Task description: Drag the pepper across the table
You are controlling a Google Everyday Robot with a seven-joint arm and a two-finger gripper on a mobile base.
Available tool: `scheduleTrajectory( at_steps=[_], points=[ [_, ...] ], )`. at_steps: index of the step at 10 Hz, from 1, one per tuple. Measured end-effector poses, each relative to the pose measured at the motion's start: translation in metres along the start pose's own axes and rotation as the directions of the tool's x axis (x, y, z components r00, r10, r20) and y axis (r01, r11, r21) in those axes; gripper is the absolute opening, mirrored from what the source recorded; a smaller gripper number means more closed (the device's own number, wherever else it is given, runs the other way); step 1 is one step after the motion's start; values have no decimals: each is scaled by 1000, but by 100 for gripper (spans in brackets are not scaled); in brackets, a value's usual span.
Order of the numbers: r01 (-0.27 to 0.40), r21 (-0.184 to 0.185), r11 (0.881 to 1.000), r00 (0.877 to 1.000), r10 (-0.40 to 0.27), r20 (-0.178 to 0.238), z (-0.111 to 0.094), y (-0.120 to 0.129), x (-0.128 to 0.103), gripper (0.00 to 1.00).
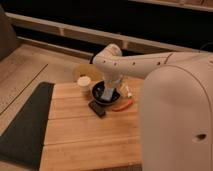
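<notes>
One pepper (122, 105), small, slender, orange-red and slightly curved, lying flat on the table (90, 140), toward the far right of the light wooden plank top and close against the robot's white body (177, 120). Just left of and behind the pepper, a black bowl (96, 90), near the pepper's left end. Held well above that bowl, the gripper (107, 94), apart from the pepper and not on it; whether spread or closed, impossible to tell from this angle; a pale bluish patch at its tip. At the bowl's near-left edge, a dark flat block (97, 108), rectangular, set askew on the planks. Beside the bowl's far-left rim, what looks like a white cup (83, 81), with a tan round thing (79, 71) behind it. Right of the bowl, past the gripper, a little white tube (128, 91). Reaching in from the right, the white arm (135, 62), bent down at the wrist. Left of the table, a dark grey mat (25, 125).
</notes>
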Motion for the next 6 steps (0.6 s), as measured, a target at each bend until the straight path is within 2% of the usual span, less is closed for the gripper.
scheduleTrajectory(
  at_steps=[6],
  points=[
    [-1,0,1000,1000,1,1,0,0,-1,65]
  ],
)
